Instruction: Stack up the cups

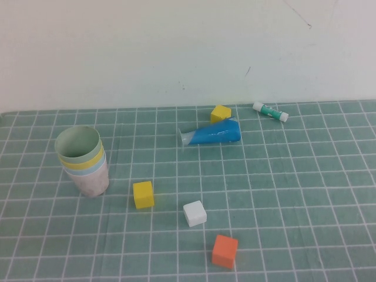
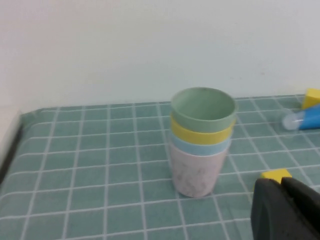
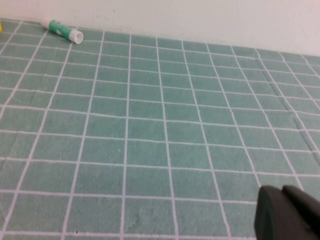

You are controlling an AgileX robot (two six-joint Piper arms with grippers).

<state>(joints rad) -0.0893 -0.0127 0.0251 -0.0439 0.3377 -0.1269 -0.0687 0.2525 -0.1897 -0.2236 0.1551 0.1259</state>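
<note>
Both arms out of high view; wrist views cut off left gripper (image 2: 287,207) and right gripper (image 3: 290,215), fingers together, empty. Four cups (image 1: 84,160) nested upright near worktop's (image 1: 305,194) left edge. Two yellow cubes (image 1: 143,194), one white (image 1: 194,213), one orange (image 1: 225,251).

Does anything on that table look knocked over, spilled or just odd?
Only the blue tube and the green stick lie on their sides near the wall; nothing is spilled. The four cups stand upright, nested in one stack. The left gripper and right gripper are shut, holding nothing, pulled back from everything.
</note>
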